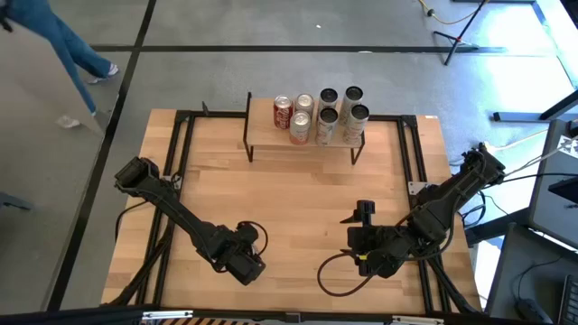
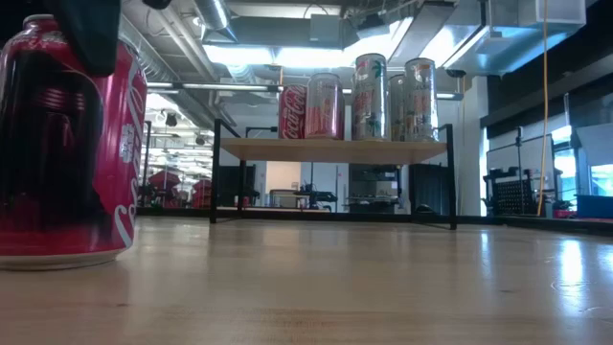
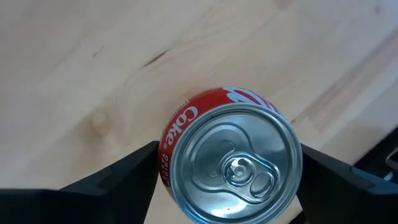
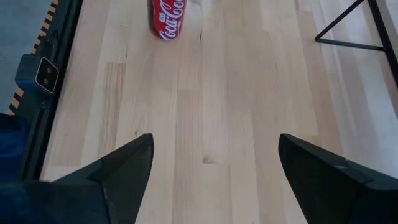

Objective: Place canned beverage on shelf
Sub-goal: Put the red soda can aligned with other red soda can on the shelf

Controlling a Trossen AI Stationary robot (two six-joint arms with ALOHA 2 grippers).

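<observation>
A red cola can (image 3: 230, 162) stands upright on its base on the wooden tabletop near the front left; it also shows in the low view (image 2: 67, 144) and the right wrist view (image 4: 168, 18). My left gripper (image 1: 242, 260) is above it, closing on it. The shelf (image 1: 262, 126), a light board on black legs, stands at the table's far middle (image 2: 335, 149) and carries several cans (image 1: 321, 116). My right gripper (image 1: 355, 240) is open and empty over the front right of the table, pointing toward the table's left (image 4: 214, 162). My left gripper is closing on the red can's upper side wall (image 3: 166, 149) with its two fingers, one on each opposite side, just below the top rim. The fingers (image 3: 124, 177) come from above, pointing down. The can stands upright with its base on the table.
Black metal frame rails (image 1: 185, 144) run along the tabletop's left and right sides. Bare wood (image 1: 307, 194) lies between the grippers and the shelf. A person's legs (image 1: 68, 45) show on the floor beyond the far left corner.
</observation>
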